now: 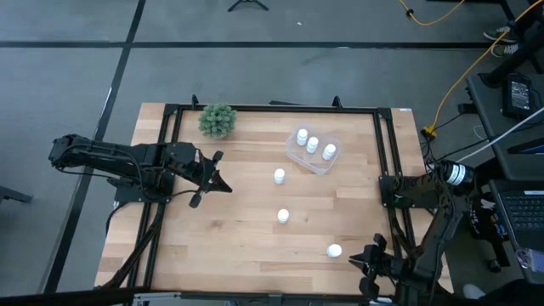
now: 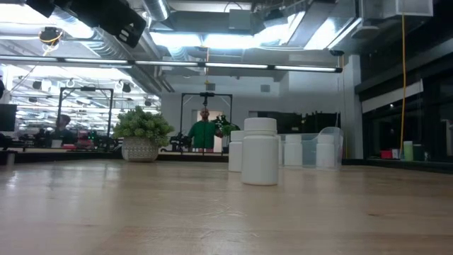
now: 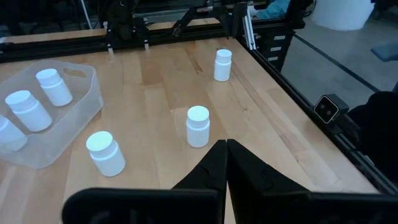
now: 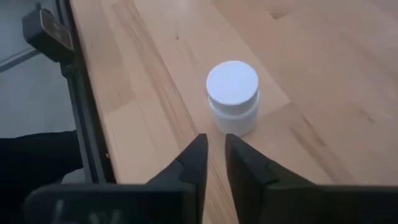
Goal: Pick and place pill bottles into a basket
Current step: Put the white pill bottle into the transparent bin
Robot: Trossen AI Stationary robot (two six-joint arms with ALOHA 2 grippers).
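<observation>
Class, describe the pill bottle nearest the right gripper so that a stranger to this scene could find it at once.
Start at the wooden table and go to its near right corner, where the right gripper waits at the edge, fingers slightly apart. Just in front of it stands one pill bottle. Unlike the three bottles in the basket and the two mid-table, it stands alone, closest to the table's edge.

3 bottles (image 1: 313, 144) in basket (image 1: 297, 156), 3 loose (image 1: 283, 216) on table (image 1: 221, 246).
</observation>
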